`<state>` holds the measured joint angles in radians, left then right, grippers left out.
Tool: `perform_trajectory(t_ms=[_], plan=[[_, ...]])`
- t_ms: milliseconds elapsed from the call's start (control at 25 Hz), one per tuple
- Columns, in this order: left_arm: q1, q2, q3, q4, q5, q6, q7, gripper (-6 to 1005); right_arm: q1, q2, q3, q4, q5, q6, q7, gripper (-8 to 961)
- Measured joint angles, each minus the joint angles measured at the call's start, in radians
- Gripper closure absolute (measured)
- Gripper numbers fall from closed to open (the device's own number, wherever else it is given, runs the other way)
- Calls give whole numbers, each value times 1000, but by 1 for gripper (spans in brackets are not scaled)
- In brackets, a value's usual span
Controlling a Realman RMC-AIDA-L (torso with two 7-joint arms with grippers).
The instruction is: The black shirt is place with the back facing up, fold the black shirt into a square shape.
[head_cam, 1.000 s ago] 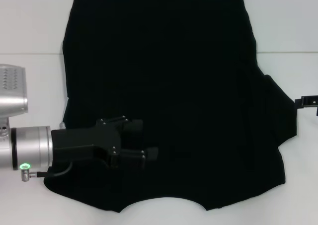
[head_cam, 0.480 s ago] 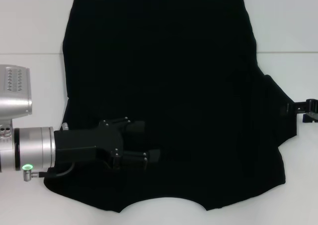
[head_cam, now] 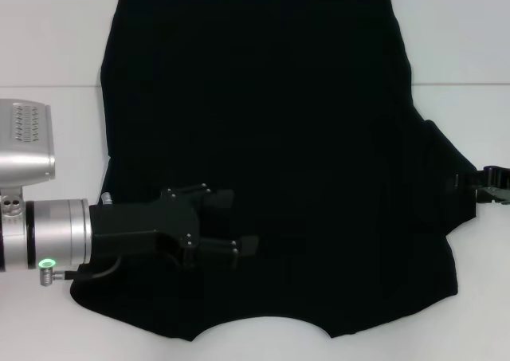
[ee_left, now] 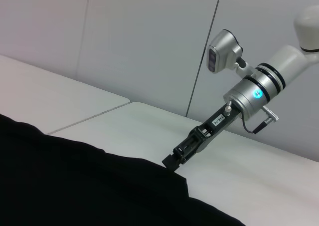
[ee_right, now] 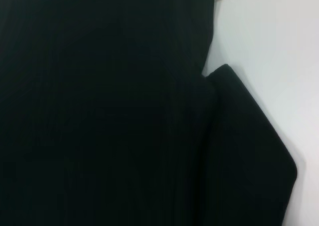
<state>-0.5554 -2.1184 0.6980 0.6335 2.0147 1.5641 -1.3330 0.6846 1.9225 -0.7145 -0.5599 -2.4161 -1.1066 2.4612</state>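
On the white matte surface [head_cam: 48, 42] the large, soft black cloth shirt [head_cam: 263, 138] lies spread flat for folding, the left claw [head_cam: 231, 221] hovering open-fingered over its near-left part, the right claw [head_cam: 488, 176], finger state unreadable, reaching the limp right sleeve edge.

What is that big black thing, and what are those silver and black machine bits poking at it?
The big black thing is a black shirt lying flat on a white table. The machine bits are a robot's two arms. The main picture looks down from the robot's head; the other two come from cameras on its wrists. The left gripper, like a pinching hand, sits over the shirt's near left part with its fingers open, holding nothing. The right gripper is at the sleeve on the right edge; the left wrist camera shows it reaching that edge. I cannot tell if it is pinching.
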Motion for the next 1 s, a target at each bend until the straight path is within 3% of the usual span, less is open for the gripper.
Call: perform_trajectory(t_ms=[400, 640, 720, 1000], plan=[[0, 5, -9, 0, -5, -18, 0, 54, 17, 10, -63, 1, 0, 26, 4, 288], [0, 7, -11, 1, -8, -28, 0, 55, 23, 12, -70, 1, -5, 30, 7, 507], [0, 7, -11, 0, -8, -29, 0, 56, 25, 13, -70, 2, -13, 31, 13, 750], [0, 8, -11, 1, -8, -28, -7, 58, 6, 13, -48, -11, -19, 34, -1, 948]])
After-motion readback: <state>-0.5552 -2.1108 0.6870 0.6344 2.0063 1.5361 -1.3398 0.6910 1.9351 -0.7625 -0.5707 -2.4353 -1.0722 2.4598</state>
